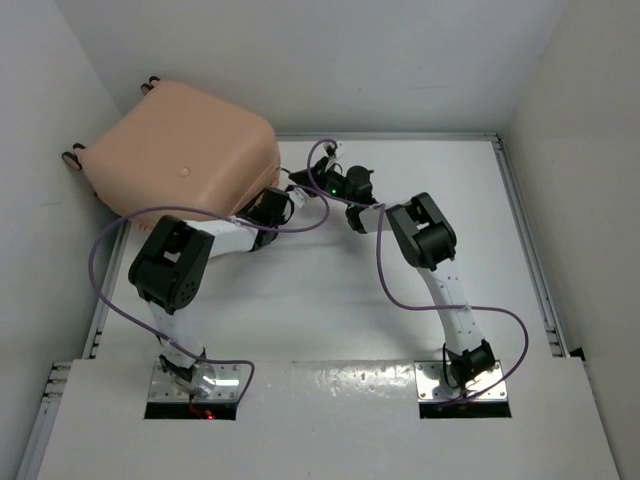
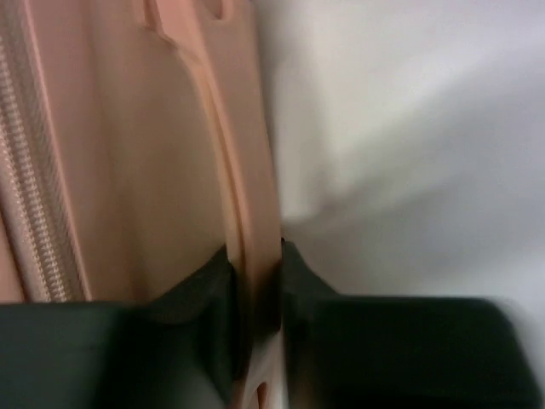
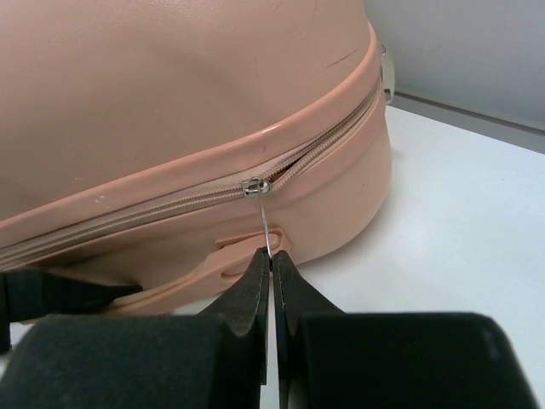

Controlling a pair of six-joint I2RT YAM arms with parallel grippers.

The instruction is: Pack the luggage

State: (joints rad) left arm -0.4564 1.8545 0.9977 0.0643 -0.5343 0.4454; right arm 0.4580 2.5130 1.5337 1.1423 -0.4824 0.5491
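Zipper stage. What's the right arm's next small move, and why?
Probably draw the zipper pull along the open stretch of zipper: the right gripper pinches it, the teeth gape beyond the slider, and the left gripper braces the luggage.

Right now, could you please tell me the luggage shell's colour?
Peach-pink luggage, clearest in the top external view.

the luggage (image 1: pixel 185 150) is a large peach-pink hard-shell case with rounded corners, lying lid-down on its broad side, with small wheels (image 1: pixel 73 153) at the end farthest from both grippers. its zipper slider (image 3: pixel 253 186) sits on the side seam just above the right gripper (image 3: pixel 271 264), and the thin metal pull (image 3: pixel 266 223) hangs down, pinched between the fingertips. right of the slider the seam gapes slightly. the left gripper (image 2: pixel 255 281) clamps the peach carry handle of the luggage.
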